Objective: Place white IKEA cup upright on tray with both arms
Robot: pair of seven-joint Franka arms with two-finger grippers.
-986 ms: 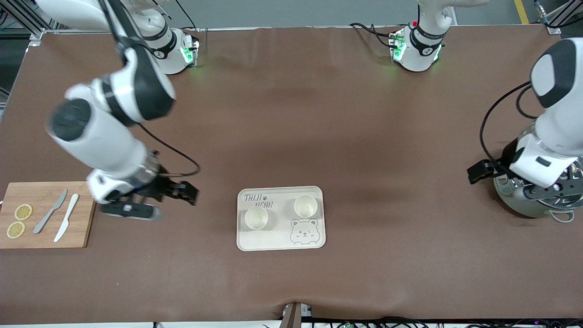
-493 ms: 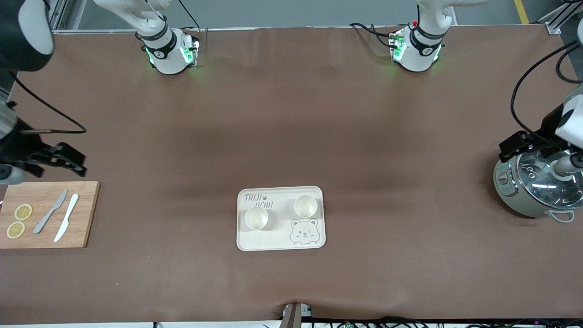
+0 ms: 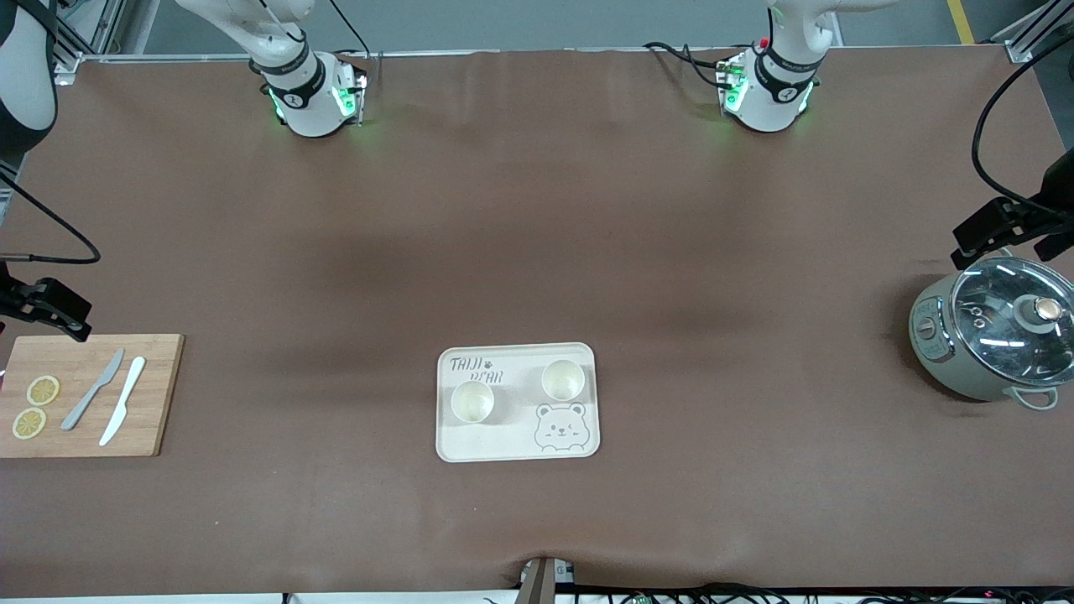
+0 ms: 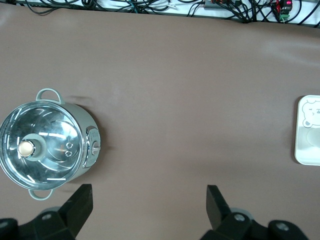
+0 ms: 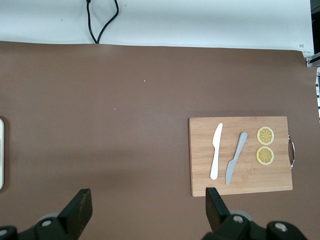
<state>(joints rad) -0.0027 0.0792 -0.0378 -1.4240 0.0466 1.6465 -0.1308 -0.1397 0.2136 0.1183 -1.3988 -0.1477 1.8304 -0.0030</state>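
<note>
Now left gripper [image 4: 145, 202] spread over table, right gripper [image 5: 145, 205] likewise.

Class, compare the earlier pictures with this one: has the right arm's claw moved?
Yes. The right claw has moved away from the cream rectangular bear tray, toward the right arm's end of the table, above the wooden cutting board.

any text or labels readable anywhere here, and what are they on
"TAIJI BEAR": grey lettering on the cream tray, above a bear-face drawing, beside two upright white cups.
Pot: its front panel carries markings, too small to read.
Arm bases: small round marks on the black bands, unreadable.
Cutting board: no text.
</note>
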